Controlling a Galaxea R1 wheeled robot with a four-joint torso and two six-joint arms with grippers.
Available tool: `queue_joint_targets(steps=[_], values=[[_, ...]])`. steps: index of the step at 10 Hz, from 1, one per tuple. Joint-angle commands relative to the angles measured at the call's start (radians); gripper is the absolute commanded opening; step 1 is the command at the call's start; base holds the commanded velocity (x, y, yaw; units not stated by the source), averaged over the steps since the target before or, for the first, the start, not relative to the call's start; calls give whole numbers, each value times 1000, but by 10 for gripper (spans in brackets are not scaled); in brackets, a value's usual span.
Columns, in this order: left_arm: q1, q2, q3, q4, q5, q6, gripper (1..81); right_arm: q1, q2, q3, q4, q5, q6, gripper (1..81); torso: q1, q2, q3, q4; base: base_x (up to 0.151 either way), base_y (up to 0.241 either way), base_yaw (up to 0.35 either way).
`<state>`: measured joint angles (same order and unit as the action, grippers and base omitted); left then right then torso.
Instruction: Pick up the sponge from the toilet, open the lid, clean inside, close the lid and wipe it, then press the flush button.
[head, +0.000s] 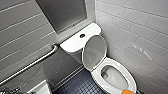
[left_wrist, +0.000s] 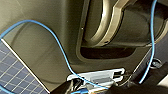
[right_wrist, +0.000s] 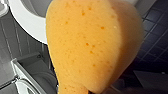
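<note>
Pale-tiled bathroom corner, with a dark mosaic floor (head: 80, 86) and a grab bar (head: 37, 60) slanting along the left wall. Shows the toilet (head: 97, 73) tucked into the corner with the lid (head: 94, 52) already up and leaning back against the tank. Shows the flush button (head: 82, 35) too, a dark dot in the middle of the tank top. Leaves the bowl open, seat ring down.

Finds the sponge (right_wrist: 90, 45) off the toilet and in the air. Hangs close before the right wrist camera, orange and pitted, with the toilet's white rim and the floor well behind it. Appears in the head view as an orange corner at the lower edge, just over the front rim of the bowl.

Judges the right claw closed on the sponge, since nothing else carries it so near the wrist; cannot make out the exact grip.

Reads the sponge as light, soft and springy. Squashes under pressure, so calls for a firm pinch across the waist or one lobe, with plenty left proud for scrubbing. Likely grows heavier and slicker once wet, and may twist in the grip when dragged across glazed ceramic. Not fragile.
</note>
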<state>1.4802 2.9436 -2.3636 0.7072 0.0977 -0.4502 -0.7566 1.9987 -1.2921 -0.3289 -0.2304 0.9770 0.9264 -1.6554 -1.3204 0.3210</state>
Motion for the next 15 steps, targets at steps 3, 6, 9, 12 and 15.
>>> queue_joint_targets(steps=[3, 6, 9, 12, 15], values=[[16, -184, 197, -8, -4, -15, 811, 102, 305, -195, -35, -94, 3, 10, 0, 0, 0, 0, 0, 0, 0], [-16, -270, 334, -17, -4, -16, 811, 134, 424, -291, -62, -187, 3, 10, -65, 100, 0, 0, 0, 0, 0], [-86, -359, 470, -48, 7, -19, 811, 105, 421, -335, -85, -190, -1, 10, -109, 168, 0, 0, 0, 0, 0], [-148, -400, 518, -84, 7, -19, 811, 33, 341, -309, -84, -170, -1, 10, -172, 269, 83, -85, 0, 0, 0], [-224, -434, 553, -164, 4, -19, 811, -108, 280, -317, -85, -118, -8, 10, -238, 372, 76, -79, 0, 0, 0]])
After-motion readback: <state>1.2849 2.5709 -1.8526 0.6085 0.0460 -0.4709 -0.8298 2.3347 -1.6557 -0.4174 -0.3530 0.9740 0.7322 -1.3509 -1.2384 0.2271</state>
